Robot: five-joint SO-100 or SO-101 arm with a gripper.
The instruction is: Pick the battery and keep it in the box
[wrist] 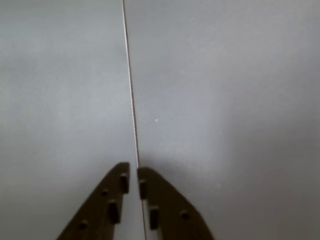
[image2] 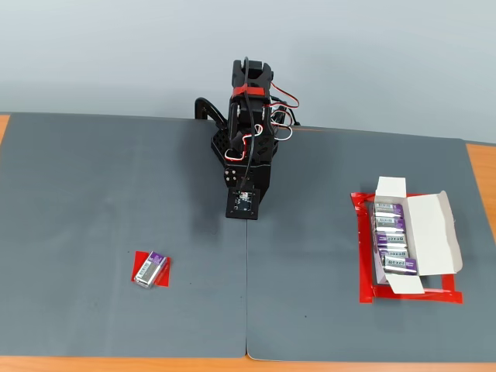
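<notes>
tool (wrist: 133,172) – dark fingers nearly together, holding nothing | battery (image2: 150,269) – purple-silver block on red patch, grey mat | box (image2: 416,242) – white carton, flaps open, batteries inside

Batteries (image2: 150,269) — perhaps five; one box (image2: 428,232).

Two dark grey mats (image2: 116,194) meet at a seam (image2: 246,294) on the orange table (image2: 484,167), with a red tape outline (image2: 364,256) at right.
</notes>
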